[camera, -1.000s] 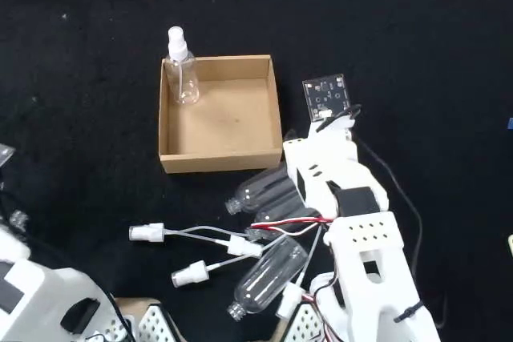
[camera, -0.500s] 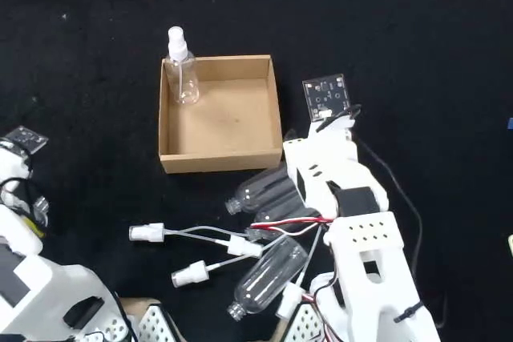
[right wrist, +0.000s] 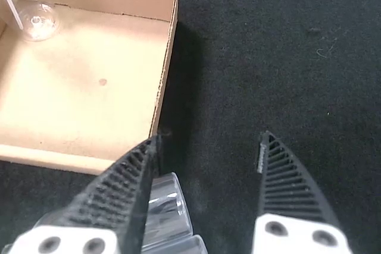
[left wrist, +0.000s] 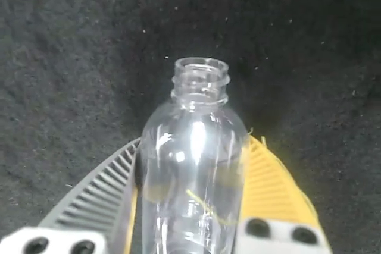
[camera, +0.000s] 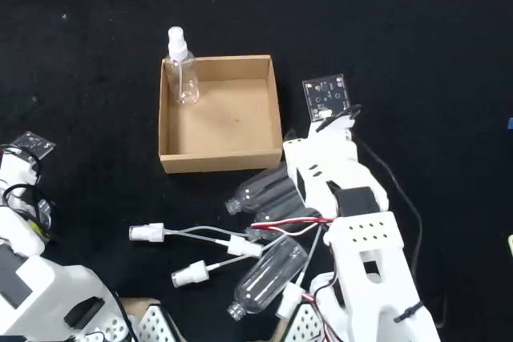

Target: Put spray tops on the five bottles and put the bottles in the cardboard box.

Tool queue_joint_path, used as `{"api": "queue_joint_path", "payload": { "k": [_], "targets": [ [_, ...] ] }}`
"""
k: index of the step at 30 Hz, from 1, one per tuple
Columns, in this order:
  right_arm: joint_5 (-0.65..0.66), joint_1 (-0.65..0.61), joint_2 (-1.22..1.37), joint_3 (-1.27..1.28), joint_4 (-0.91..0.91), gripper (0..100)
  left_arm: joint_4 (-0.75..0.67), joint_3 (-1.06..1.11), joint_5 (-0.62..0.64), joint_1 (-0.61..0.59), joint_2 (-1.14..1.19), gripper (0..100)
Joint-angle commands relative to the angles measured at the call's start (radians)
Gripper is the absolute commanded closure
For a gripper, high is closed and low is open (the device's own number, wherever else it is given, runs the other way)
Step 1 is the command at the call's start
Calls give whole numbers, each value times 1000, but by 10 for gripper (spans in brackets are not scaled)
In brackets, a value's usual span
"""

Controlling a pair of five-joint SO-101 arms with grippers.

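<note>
Gripping an uncapped bottle [left wrist: 195,176] at the left edge of the surface [camera: 80,78], the left end effector [left wrist: 196,147] likely readies it for a spray top [camera: 147,233]; the right end effector [right wrist: 205,147] hangs open beside the cardboard box [right wrist: 89,105].

The high camera looks steeply down on the black bench [camera: 417,54], with the cardboard box [camera: 216,162] mid-frame and the arms' bases on the box's near side. The left wrist camera sits close behind the left gripper [left wrist: 196,144], facing along its capless bottle [left wrist: 193,165] onto bare cloth. The right wrist camera looks past the right gripper [right wrist: 208,141] at the box's nearest corner. It shares the box and the capped bottle [camera: 183,78] inside it with the high view.
</note>
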Motion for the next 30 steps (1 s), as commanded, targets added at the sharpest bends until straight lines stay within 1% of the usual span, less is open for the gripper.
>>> {"api": "queue_joint_path", "payload": {
  "k": [1, 3, 7, 12, 13, 15, 17, 21, 25, 27, 30],
  "targets": [
    [3, 18, 2, -5, -21, 755, -17, -2, -18, 8, -5, 874],
    [3, 18, 2, -5, -21, 755, -17, -2, -9, 7, -14, 896],
    [2, 20, -1, -21, 5, 755, 6, -27, 8, 8, -17, 975],
    [6, 12, -48, -168, 245, 756, 114, -134, 167, 8, -17, 970],
    [25, 5, -62, -199, 298, 756, 143, -159, 209, 4, -17, 970],
    [115, -37, -88, -251, 396, 767, 199, -205, 293, -7, -21, 970],
    [181, -98, -105, -285, 466, 814, 227, -257, 342, -47, -21, 970],
    [187, -258, -97, -340, 562, 897, 232, -389, 356, -156, -11, 971],
    [186, -468, -38, -390, 626, 893, 296, -450, 350, -229, -9, 971],
    [186, -572, 16, -400, 618, 890, 316, -467, 350, -254, -9, 971],
    [186, -681, 137, -403, 562, 890, 315, -470, 348, -295, -9, 971]
  ]
}}
